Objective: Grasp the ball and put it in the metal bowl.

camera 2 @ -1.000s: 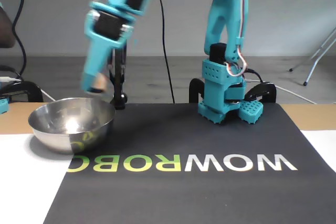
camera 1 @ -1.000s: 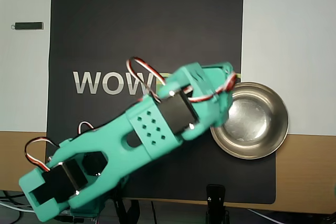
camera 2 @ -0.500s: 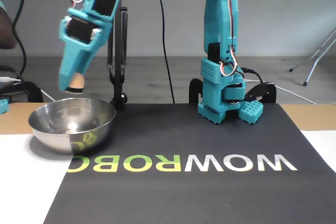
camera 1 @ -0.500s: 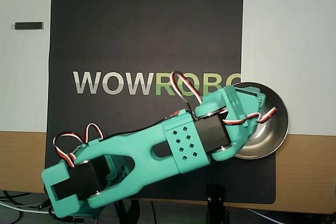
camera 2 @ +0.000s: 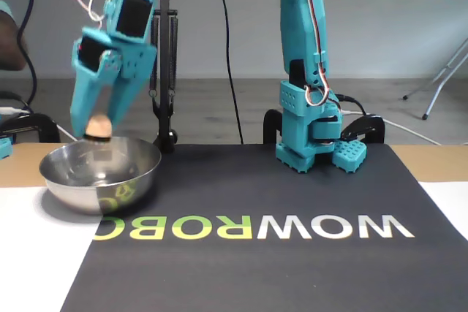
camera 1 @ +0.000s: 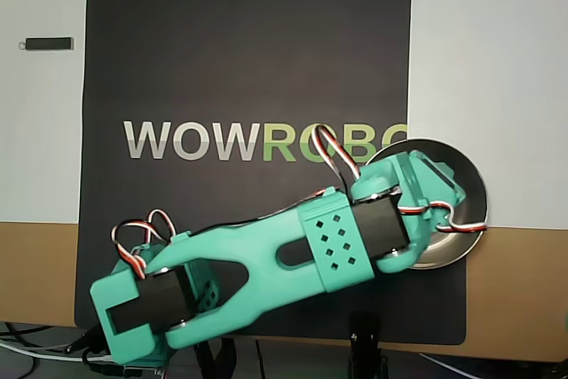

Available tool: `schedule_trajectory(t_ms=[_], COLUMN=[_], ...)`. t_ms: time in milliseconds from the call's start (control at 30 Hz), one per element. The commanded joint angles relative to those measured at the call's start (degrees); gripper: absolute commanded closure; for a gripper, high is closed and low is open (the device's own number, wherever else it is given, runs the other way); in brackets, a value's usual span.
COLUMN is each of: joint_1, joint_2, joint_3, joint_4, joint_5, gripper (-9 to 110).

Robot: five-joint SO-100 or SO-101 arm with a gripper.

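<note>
The hand (camera 2: 93,123) now hangs right over the metal bowl (camera 2: 100,174) in the fixed view, a shift to the left from half a second ago, when it sat over the bowl's right rim at a steeper slant. Its two fingers have spread apart; earlier they looked pressed together. The ball (camera 2: 97,127) sits between the fingertips, just above the bowl's rim. From this angle I cannot tell for sure whether the fingers are gripping it or it has come free, but it looks to touch the left finger (camera 2: 80,104) at least.

Up in the overhead view, the arm (camera 1: 266,264) has swung further across: the hand (camera 1: 435,193) covers the middle of the metal bowl (camera 1: 472,185), where before it hid only the left half. More of the printed lettering (camera 1: 266,140) on the black mat (camera 1: 248,42) is uncovered now.

The views split the story. The overhead one hides the ball altogether under the teal wrist, and shows only a crescent of bowl rim on the right. It does show a small dark stick (camera 1: 49,43) lying on the white part of the worktop (camera 1: 479,42), far off at upper left. The fixed view alone gives the ball, the open fingers, the bowl's reflecting wall and the arm's base (camera 2: 311,137) standing at the mat's back edge, well apart from the bowl.
</note>
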Motion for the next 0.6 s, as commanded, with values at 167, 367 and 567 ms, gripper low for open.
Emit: schedule_trajectory(t_ms=[167, 367, 567], joint_1=[2.2, 3.34, 3.52], joint_2=[-2.2, -4.13, -5.27], joint_3=[-2.29, -2.37, -2.37], joint_4=[-0.53, -0.62, -0.7], joint_5=[3.6, 3.6, 3.6], gripper=[79, 79, 79])
